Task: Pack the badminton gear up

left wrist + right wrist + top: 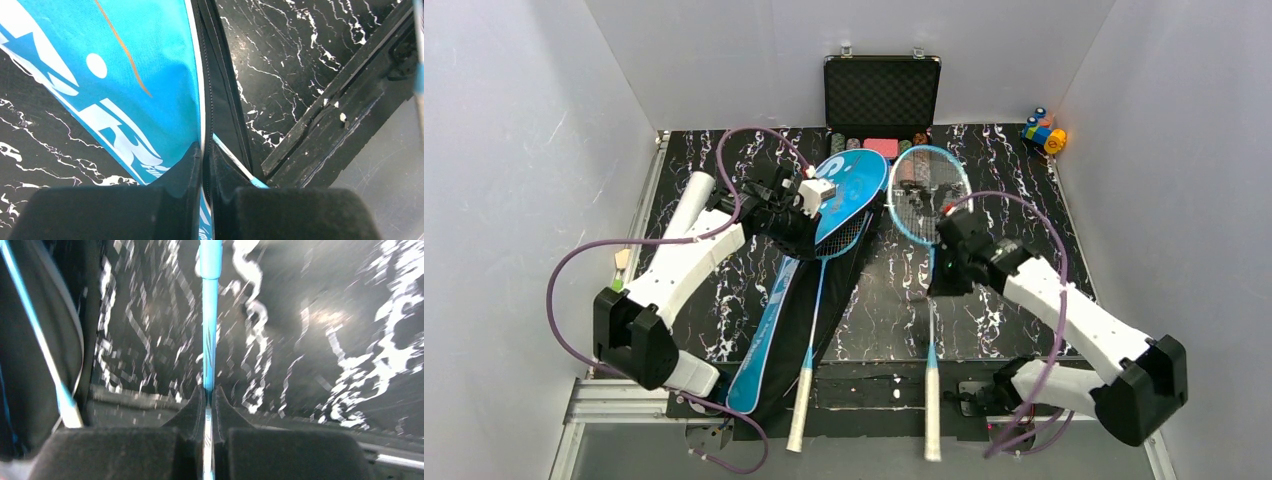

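— Rackets: where are they?

— The first racket (816, 300) lies lengthwise in the bag (764, 330). Its head is partly under the blue cover, and its white handle sticks out past the near edge of the table (1014, 210). The second racket (931, 200) is held up above the table just right of the bag, head toward the far side, with its white handle also past the near edge.

— And the bag itself?

— It lies left of the middle, running from the near edge toward the back. It is unzipped, and black lining shows beside the blue cover.

— What is the left gripper (205, 157) doing?

— It is at the wide end of the bag, its fingers pressed together on the zipper edge of the blue cover.

— And the right gripper (209, 400)?

— It is clamped on the thin blue shaft of the second racket, a little below the head.

— Anything else on the table?

— A black case of poker chips (882, 90) stands with its lid up at the far wall, just behind the racket heads. Some toy blocks (1044, 133) sit in the far right corner.
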Controlling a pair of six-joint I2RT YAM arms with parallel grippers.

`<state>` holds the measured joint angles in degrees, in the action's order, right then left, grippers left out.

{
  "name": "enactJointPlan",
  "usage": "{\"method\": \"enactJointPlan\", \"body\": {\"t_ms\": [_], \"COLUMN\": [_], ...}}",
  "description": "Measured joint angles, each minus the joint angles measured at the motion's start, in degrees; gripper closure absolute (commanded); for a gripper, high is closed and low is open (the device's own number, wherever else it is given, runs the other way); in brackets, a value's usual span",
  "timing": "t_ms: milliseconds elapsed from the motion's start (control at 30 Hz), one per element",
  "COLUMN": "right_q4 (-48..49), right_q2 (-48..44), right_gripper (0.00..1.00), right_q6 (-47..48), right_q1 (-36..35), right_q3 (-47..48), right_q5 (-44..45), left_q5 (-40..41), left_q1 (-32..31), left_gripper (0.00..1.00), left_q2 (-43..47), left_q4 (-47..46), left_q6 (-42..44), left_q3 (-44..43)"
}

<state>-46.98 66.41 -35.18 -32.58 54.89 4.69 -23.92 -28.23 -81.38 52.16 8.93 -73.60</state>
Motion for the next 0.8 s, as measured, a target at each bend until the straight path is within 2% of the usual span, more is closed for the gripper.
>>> {"method": "enactJointPlan", "body": {"t_ms": [200, 400, 600, 800], "right_q4": [-4.0, -5.7, -5.4, -4.4], "right_q2": [-6.0, -4.3, -0.7, 7.0], "right_gripper": [0.99, 0.99, 0.99, 0.99], "right_q6": [-10.3, -18.8, -24.0, -24.4], "right_q1": [-18.8, -31.8, -41.0, -44.6], "right_q3": [-2.8, -4.2, -4.2, -2.8], "right_q5": [-0.5, -0.4, -0.5, -1.0], "left_q5": [1.0, 2.4, 4.3, 4.7], "left_q1": [0.0, 0.0, 0.0, 0.0], "left_gripper": [1.00, 1.00, 1.00, 1.00], "left_q2": [-3.8, -5.5, -5.7, -6.9], "left_q4": [-0.9, -1.3, -1.4, -1.6], "left_q6": [0.0, -0.4, -1.2, -1.9], "left_q3": [-0.5, -1.8, -3.7, -4.3]}}
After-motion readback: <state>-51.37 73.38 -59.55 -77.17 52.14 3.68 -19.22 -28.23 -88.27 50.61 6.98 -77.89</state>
